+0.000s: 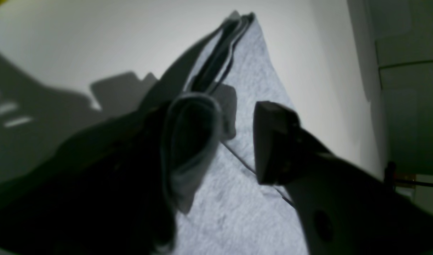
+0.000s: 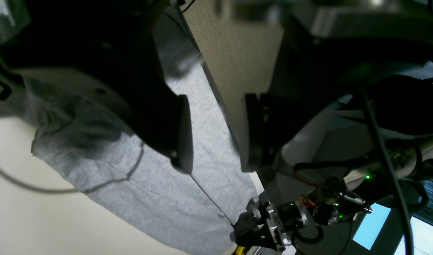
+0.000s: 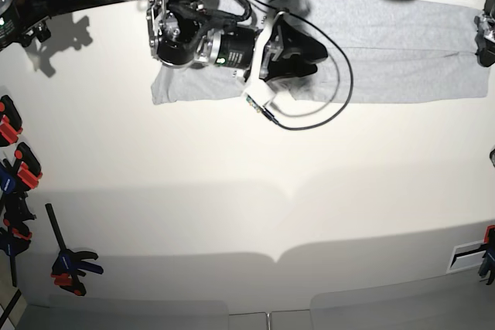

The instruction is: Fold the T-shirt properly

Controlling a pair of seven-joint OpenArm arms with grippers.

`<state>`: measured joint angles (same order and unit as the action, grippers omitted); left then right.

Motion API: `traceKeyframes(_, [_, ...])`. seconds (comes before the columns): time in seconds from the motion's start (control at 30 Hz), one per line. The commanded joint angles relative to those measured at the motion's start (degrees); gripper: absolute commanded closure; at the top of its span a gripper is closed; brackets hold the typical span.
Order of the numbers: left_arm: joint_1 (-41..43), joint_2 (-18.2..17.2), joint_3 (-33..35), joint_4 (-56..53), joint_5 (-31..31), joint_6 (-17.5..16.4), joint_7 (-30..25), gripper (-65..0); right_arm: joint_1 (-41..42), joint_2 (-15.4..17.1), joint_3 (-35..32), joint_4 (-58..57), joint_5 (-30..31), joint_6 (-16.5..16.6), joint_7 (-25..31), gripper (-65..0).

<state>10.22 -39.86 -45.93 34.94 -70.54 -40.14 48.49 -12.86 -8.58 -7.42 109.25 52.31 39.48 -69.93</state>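
left pincer (image 1: pixel 234 141): apparently closing on T-shirt (image 1: pixel 244 198) edge, view dim | right pincer (image 2: pixel 216 134): open, empty | risk: edge slips, fold skews

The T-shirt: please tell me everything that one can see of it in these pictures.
The T-shirt is light heather-grey knit cotton, by its look. It lies as a long flat band along the far edge of the white table, already folded lengthwise. One black letter shows in the right wrist view. The right gripper is over its middle, jaws apart. At the far right end, the left gripper has a bunched fabric edge against one finger.
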Motion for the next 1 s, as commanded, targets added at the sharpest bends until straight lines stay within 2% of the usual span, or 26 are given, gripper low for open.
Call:
traceKeyframes(0.0, [0.07, -1.27, 0.26, 0.52, -0.15, 0.14, 0.70, -26.7, 0.48, -0.42, -0.26, 1.14, 1.68, 0.52, 1.11, -21.4])
traceKeyframes(0.1, [0.09, -1.29, 0.28, 0.52, -0.26, 0.14, -0.61, -17.2, 0.48, -0.42, -0.26, 1.14, 1.66, 0.52, 1.11, -21.4])
traceKeyframes(0.2, [0.09, -1.31, 0.28, 0.52, -0.26, 0.14, -3.23, 0.0, 0.48, -0.42, -0.26, 1.14, 1.66, 0.52, 1.11, -21.4])
traceKeyframes(0.4, [0.26, -1.81, 0.24, 2.01, -3.72, 0.14, -2.84, 0.0, 0.48, -0.42, -0.22, 1.16, 1.68, 0.52, 1.66, -21.4])
traceKeyframes(0.6, [2.47, -2.03, 0.24, 9.75, -13.27, 0.14, 5.68, 0.0, 0.94, -0.42, 0.35, 1.16, 1.38, 0.52, 2.73, -21.4])
traceKeyframes(0.67, [4.55, -1.88, 0.24, 13.94, -14.46, 0.14, 8.63, 0.0, 1.53, -0.42, 1.20, 1.16, 1.42, 0.52, 2.75, -21.4])
traceKeyframes(0.83, [11.47, -1.64, 0.24, 24.90, -14.46, 0.14, 10.67, 0.0, 3.74, -0.42, 6.54, 1.16, 1.44, 0.52, 3.08, -21.4])
traceKeyframes(0.97, [16.52, 1.05, 0.24, 33.24, -14.46, 0.14, 11.56, 0.0, 4.68, -0.42, 13.57, 1.16, 1.51, 0.52, 3.08, -21.4])
